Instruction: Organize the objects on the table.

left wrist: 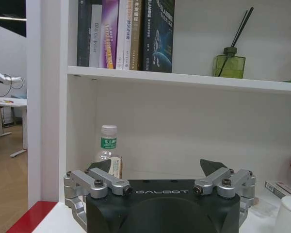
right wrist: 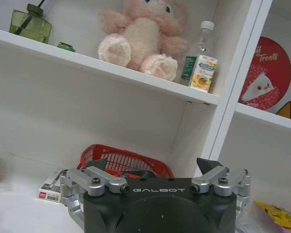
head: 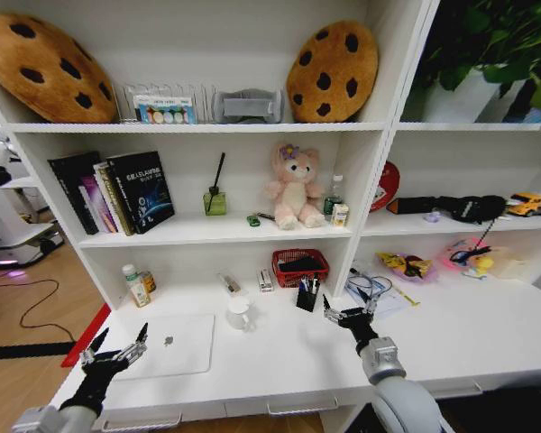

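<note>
Both grippers well above table [head: 487, 334], jaws spread, empty

White desk [head: 487, 338] joined to a white shelf unit [head: 370, 126], things spread along the back.

On the desk: a silver laptop [head: 173, 345] lies closed near the front left; behind it, by the left wall, stand a white-capped bottle [head: 136, 285] and a small jar just beside it. A white cup [head: 239, 313] sits right of the laptop, with a small box [head: 265, 280] and a thin item [head: 227, 283] behind. A red basket [head: 299, 267] stands against the back, a black pen holder [head: 307, 295] just before it. Papers [head: 379, 293] lie right of the holder; a yellow packet [head: 406, 265] and a pink toy [head: 469, 257] lie farther right. Drawer handles [head: 293, 408] line the front edge.
</note>
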